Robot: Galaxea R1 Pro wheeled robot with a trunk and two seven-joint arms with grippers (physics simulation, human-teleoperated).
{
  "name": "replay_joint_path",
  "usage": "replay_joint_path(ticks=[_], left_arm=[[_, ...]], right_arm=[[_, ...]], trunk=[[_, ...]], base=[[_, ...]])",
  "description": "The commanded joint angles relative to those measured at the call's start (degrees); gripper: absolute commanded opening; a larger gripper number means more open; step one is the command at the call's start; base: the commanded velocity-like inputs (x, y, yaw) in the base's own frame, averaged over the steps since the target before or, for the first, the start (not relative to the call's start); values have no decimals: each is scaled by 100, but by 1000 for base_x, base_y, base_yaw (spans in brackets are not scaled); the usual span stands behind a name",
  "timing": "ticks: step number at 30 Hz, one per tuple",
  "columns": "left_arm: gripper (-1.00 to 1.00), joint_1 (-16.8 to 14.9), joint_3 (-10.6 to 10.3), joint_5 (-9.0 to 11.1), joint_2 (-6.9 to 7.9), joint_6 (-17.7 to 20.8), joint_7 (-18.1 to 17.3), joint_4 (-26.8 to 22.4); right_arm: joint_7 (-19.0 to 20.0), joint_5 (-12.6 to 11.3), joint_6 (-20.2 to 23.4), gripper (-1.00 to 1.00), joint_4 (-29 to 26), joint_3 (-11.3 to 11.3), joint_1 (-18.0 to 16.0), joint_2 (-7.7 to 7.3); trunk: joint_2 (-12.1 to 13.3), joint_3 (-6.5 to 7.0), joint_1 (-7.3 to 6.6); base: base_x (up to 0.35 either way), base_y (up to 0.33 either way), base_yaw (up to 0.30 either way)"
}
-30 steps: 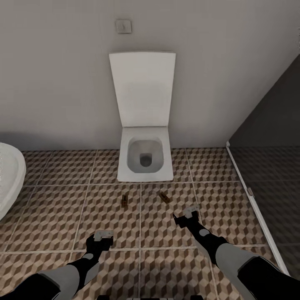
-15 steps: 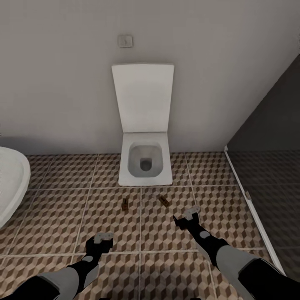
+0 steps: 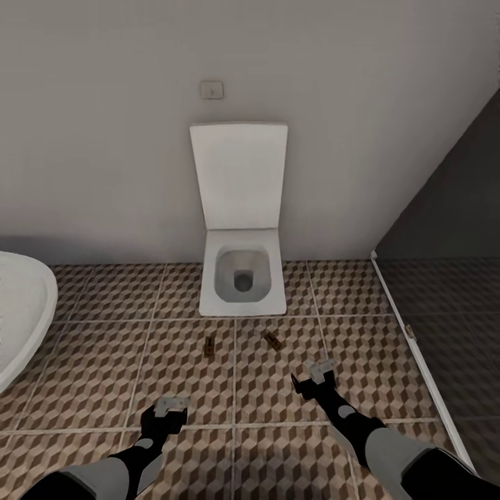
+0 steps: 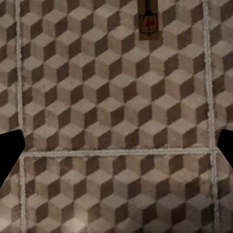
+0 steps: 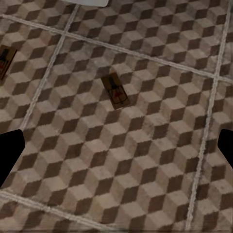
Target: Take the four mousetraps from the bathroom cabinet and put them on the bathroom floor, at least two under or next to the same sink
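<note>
placement worries me: two mousetraps (image 3: 209,345) (image 3: 273,341) lie before the toilet (image 3: 242,281), the sink off to the left, both pincers (image 3: 171,403) (image 3: 320,371) released and empty.

Open tiled floor (image 3: 90,361) ahead; toilet (image 3: 242,281) blocks the wall.

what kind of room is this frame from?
A bathroom, almost certainly. A white toilet with its lid up stands against the wall below a flush plate, the rim of a white sink shows at the left, and the floor is cube-pattern tile with two mousetraps on it.
</note>
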Motion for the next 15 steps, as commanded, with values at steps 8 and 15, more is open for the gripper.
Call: replay_joint_path(ticks=[8,15], left_arm=[[100,135,-48,37,2,-53,14,24],[100,268,-48,41,3,-336,18,28]], right_arm=[[3,-58,-99,100,25,36,117,-20],[2,-60,-124,100,27,36,319,-78]], trunk=[[320,216,-176],[601,406,-330]], base=[[0,0,0],[0,0,0]])
